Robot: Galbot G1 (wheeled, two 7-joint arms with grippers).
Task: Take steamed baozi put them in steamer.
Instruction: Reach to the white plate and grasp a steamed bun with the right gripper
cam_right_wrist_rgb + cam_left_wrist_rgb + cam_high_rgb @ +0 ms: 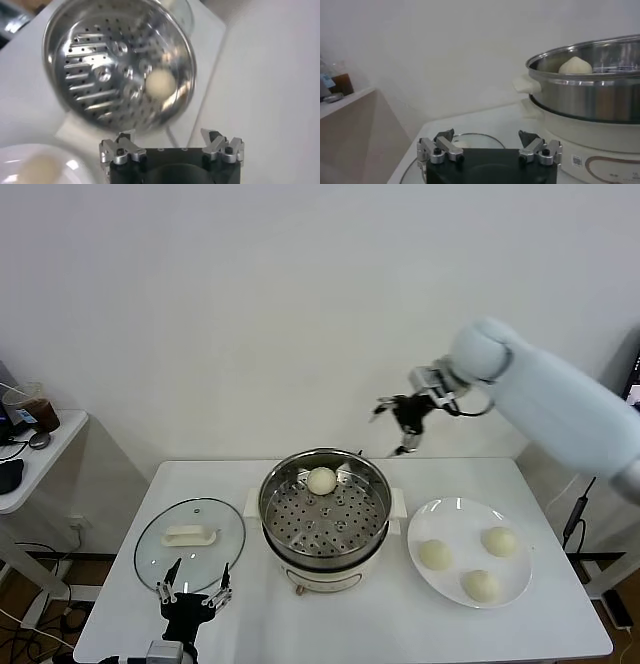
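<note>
White wall behind, white table point(350, 624) beneath: plain backdrop, everything pale. Three steamed baozi point(434, 553) sit on the flat white plate point(425, 519), spaced apart, below and well clear of the right gripper point(403, 424), which hangs high over the table's far edge with fingers spread and nothing between them. A fourth bun point(321, 480) already lies on the perforated floor of the steamer point(275, 484), against the far wall; the right wrist view shows it point(160, 83) under the spread fingers, off to one side. Judgement: the buns look light, soft and easily dented, with a smooth matt skin that may stick a little; best taken across the widest part of the dome with a gentle squeeze, fingertips low on the flanks so the bun neither slips out nor gets crushed. Steamer basket is shiny rigid steel, round, holed floor, seated on a cream electric pot with side handles. Left gripper point(193, 592) is held well above the table at the near edge, fingers spread and empty, tips just short of the round glass lid point(190, 546) with its white handle, which lies flat beside the pot.
</note>
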